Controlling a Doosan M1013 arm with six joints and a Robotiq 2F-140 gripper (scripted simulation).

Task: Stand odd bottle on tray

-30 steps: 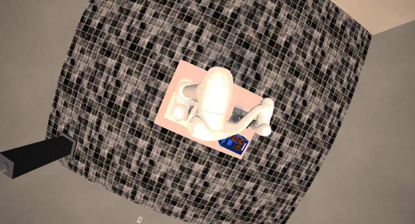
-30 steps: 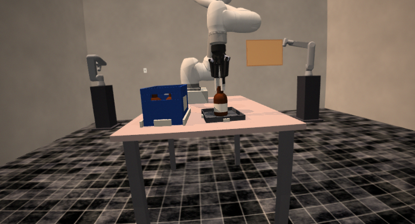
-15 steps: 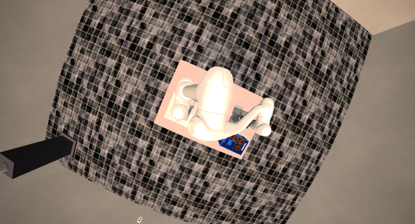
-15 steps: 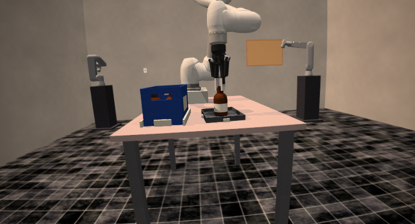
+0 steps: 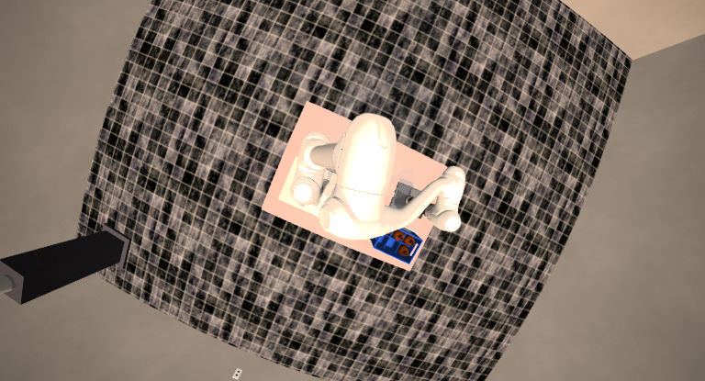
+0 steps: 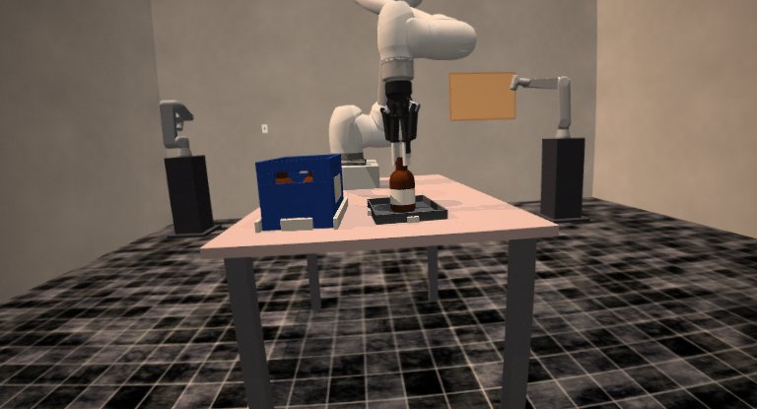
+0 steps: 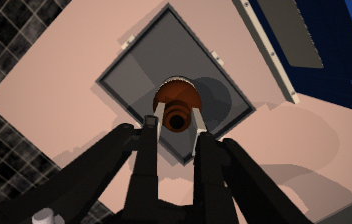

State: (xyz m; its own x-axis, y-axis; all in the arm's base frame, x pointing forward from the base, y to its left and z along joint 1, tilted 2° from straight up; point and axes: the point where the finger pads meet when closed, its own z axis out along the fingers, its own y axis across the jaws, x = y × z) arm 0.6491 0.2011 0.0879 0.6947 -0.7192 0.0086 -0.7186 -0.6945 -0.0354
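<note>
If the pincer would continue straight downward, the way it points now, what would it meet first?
Probably the shoulder of the brown bottle held in the pincer; exact depth is unclear.

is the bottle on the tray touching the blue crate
Apart: the exterior view shows bare tabletop between the crate and the bottle.

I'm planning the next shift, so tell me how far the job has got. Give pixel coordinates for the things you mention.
Done: one bottle (image 6: pixel 402 189) (image 7: pixel 177 92) stands on the tray (image 6: pixel 437 214) (image 7: pixel 132 42). In hand: the gripper (image 6: pixel 401 161) (image 7: pixel 177 115) is shut on its neck. Left: letting go; whether it's the odd one, I can't tell.
</note>
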